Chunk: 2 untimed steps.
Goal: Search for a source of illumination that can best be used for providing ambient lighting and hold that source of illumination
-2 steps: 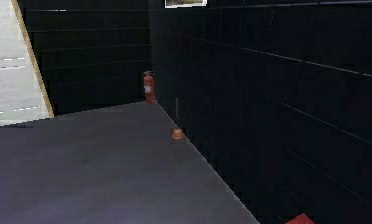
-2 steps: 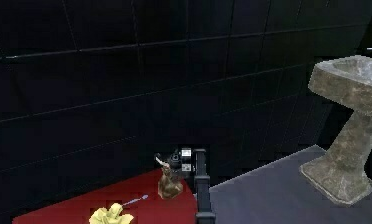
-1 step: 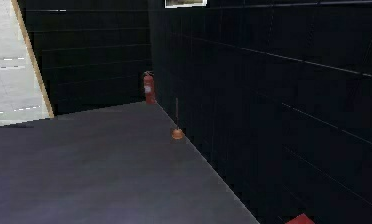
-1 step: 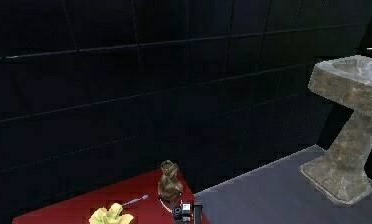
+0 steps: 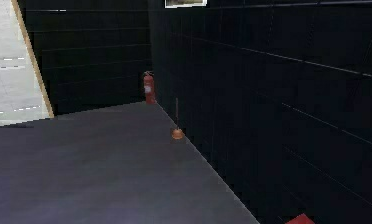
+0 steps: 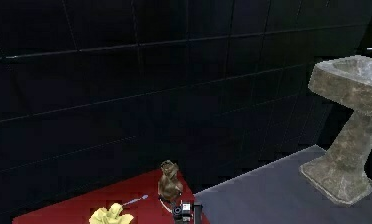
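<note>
Currently | claw (image 6: 178, 206) at lower centre of arm side view, grip state and load cannot be told | light source unconfirmed: brown figure (image 6: 170, 180) stands directly above claw in frame on red worktop (image 6: 124, 192); small orange object (image 5: 177, 133) on floor (image 5: 94, 170), forward view centre, possible candidate

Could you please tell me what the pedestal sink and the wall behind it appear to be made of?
The mottled grey-beige pedestal sink looks like rough stone or cast concrete: blotchy, matt surface, no shine. The black wall looks like glazed tile: a regular grid of joints with faint sheen, though painted panels are possible.
</note>
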Motion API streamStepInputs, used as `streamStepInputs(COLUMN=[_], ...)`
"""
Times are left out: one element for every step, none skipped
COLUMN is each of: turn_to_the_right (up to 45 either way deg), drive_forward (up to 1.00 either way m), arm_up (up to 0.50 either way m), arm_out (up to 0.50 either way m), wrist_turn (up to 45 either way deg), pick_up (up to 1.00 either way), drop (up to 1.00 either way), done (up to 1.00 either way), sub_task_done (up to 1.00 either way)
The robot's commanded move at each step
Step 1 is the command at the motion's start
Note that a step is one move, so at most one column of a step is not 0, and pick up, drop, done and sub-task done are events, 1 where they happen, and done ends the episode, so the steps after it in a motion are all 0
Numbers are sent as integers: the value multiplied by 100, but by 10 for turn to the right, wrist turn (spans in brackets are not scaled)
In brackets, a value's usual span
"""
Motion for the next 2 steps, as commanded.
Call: streamStepInputs(turn_to_the_right=[0,0], drive_forward=[0,0], arm_up=[10,0], arm_out=[0,0], wrist_turn=[0,0], pick_up=[0,0], drop=[0,0], done=[0,100], sub_task_done=[0,0])
